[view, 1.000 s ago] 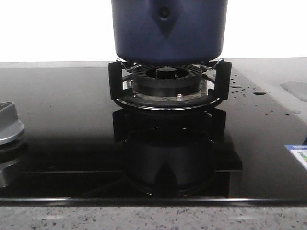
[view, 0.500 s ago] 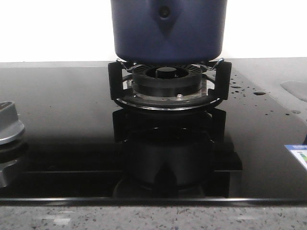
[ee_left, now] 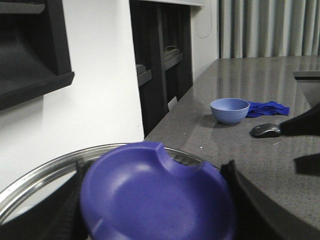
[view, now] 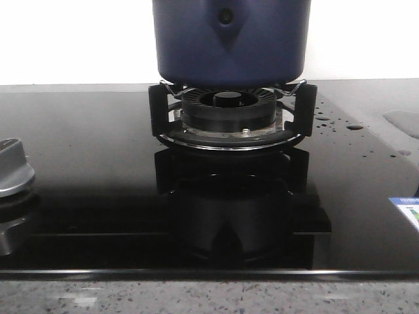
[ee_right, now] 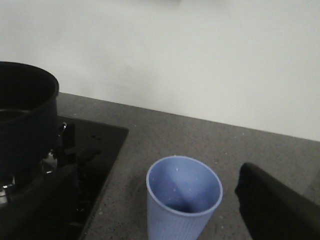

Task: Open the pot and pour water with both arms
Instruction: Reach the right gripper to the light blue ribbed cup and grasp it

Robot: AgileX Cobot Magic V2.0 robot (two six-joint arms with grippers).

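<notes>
Only at the left tool (ee_left: 155, 200), seemingly clamped: pot (view: 230, 42) lid (ee_left: 157, 195).

Your left gripper (ee_left: 155, 200) shows two dark fingers (ee_left: 240, 200) spread wide, clamped on either side of a held object. Of your right gripper, two dark fingers show, spread wide apart, so it is open.

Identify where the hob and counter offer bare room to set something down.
Bare black glass lies between the knob and the burner, and in front of it. Grey counter around the cup is free. The burner is taken by the pot.
</notes>
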